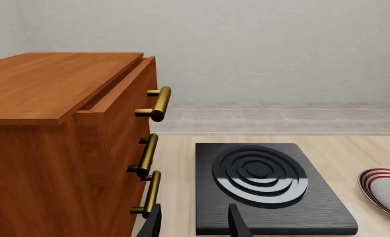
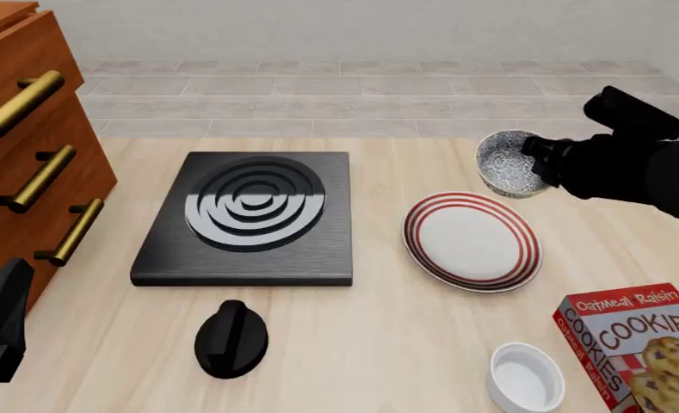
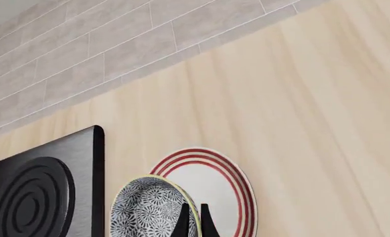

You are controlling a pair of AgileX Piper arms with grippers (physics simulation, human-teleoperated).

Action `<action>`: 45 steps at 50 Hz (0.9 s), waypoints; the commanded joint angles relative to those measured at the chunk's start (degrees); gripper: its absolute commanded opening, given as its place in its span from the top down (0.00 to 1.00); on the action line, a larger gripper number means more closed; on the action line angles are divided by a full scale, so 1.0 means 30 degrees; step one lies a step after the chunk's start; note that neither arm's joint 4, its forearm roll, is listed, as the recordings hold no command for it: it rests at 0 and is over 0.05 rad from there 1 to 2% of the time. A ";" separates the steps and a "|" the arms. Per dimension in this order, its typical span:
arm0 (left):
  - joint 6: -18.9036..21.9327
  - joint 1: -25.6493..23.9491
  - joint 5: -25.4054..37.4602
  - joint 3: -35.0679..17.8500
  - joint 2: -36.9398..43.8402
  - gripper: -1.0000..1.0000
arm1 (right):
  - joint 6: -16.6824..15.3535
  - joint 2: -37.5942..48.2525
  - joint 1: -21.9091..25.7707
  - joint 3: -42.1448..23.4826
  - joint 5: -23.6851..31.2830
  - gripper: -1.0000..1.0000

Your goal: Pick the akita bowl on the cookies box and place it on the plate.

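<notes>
The akita bowl (image 2: 507,163), speckled dark and white with a pale rim, hangs tilted in the air just beyond the far right edge of the plate (image 2: 472,239). My right gripper (image 2: 537,163) is shut on its rim. In the right wrist view the two fingers (image 3: 182,222) pinch the akita bowl (image 3: 144,210) with the red-ringed plate (image 3: 216,190) below it. The cookies box (image 2: 640,344) lies at the near right with nothing on top. My left gripper (image 2: 9,291) stays low at the near left, open and holding nothing (image 1: 193,224).
A black stove plate (image 2: 250,215) with rings lies mid-table, and a black knob (image 2: 231,337) sits in front of it. A wooden drawer cabinet (image 2: 23,155) with brass handles stands at the left, its top drawer (image 1: 115,101) slightly open. A plain white bowl (image 2: 525,376) sits beside the cookies box.
</notes>
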 commanded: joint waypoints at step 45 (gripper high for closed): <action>0.0000 0.0000 0.0000 0.0000 0.0000 0.00 | 0.0176 0.4040 0.0147 0.0165 -0.2208 1.00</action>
